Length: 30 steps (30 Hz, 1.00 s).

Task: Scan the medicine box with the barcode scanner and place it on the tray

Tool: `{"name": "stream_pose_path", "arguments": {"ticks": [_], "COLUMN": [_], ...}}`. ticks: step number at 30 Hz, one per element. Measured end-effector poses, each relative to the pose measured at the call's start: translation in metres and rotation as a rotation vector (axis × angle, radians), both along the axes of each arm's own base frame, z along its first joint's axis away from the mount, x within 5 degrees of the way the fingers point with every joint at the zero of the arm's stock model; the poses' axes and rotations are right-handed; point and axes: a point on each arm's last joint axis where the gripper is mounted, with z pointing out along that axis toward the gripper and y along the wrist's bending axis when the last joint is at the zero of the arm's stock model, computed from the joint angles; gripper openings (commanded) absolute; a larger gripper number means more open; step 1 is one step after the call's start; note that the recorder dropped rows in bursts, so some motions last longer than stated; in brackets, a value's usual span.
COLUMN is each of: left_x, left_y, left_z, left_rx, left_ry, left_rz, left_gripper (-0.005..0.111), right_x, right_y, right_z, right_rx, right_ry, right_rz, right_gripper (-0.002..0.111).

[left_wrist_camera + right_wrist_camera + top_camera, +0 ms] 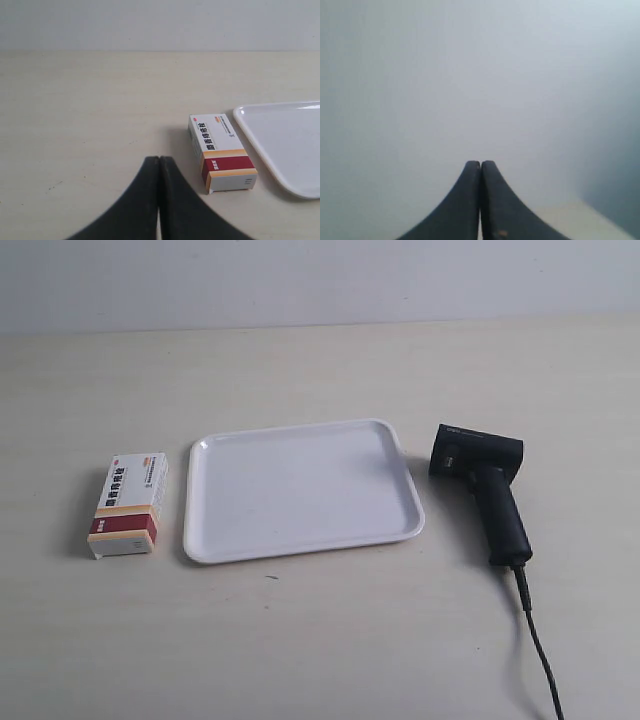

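Overhead: pale beige table (320, 640), grey wall behind. Medicine box (128, 505) lies flat just beside the white tray (300, 490); scanner (487, 490) on the tray's far side, cable (540, 650) trailing off. Left wrist: left gripper (159, 159) closed, empty, near the box. Right wrist: right gripper (480, 163) closed, facing blank wall

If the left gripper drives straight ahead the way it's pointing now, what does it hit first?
Probably nothing: the shut left gripper points across bare table toward the back wall. The medicine box lies off to one side of that line, the tray beyond it. Depth is hard to judge.
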Motion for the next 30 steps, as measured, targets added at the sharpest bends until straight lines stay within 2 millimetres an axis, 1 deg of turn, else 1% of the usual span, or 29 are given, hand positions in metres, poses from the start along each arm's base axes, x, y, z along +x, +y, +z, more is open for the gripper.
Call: {"name": "stream_pose_path", "arguments": {"ticks": [1,3,5,10,15,17,27,29,30], "left_x": [0.000,0.000,0.000,0.000,0.000,0.001,0.004,0.003,0.002], "left_y": [0.000,0.000,0.000,0.000,0.001,0.001,0.001,0.001,0.001], "left_z": [0.000,0.000,0.000,0.000,0.000,0.004,0.030,0.037,0.044], "left_rx": [0.000,0.000,0.000,0.018,0.057,0.068,-0.130,-0.175,-0.189], "left_ry": [0.000,0.000,0.000,-0.002,-0.007,-0.052,-0.325,-0.364,-0.383], "left_rz": [0.000,0.000,0.000,-0.004,-0.007,-0.007,0.021,0.028,0.027], "left_gripper": [0.000,0.000,0.000,0.000,0.000,0.000,0.000,0.000,0.000], "right_x": [-0.004,-0.010,-0.014,-0.016,-0.016,-0.016,-0.016,-0.016,-0.017], "right_y": [-0.002,-0.005,-0.006,-0.007,-0.007,-0.006,-0.001,-0.001,-0.001], "right_z": [0.013,0.025,0.031,0.035,0.035,0.035,0.035,0.038,0.042], "right_rx": [0.007,0.017,0.020,0.025,0.120,0.140,0.170,0.176,0.172], "right_ry": [-0.146,-0.297,-0.376,-0.422,-0.425,-0.423,-0.418,-0.424,-0.430], "right_rz": [-0.026,-0.054,-0.068,-0.075,-0.030,0.008,0.110,0.123,0.127], "right_gripper": [0.000,0.000,0.000,0.000,0.000,0.000,0.000,0.000,0.000]}}
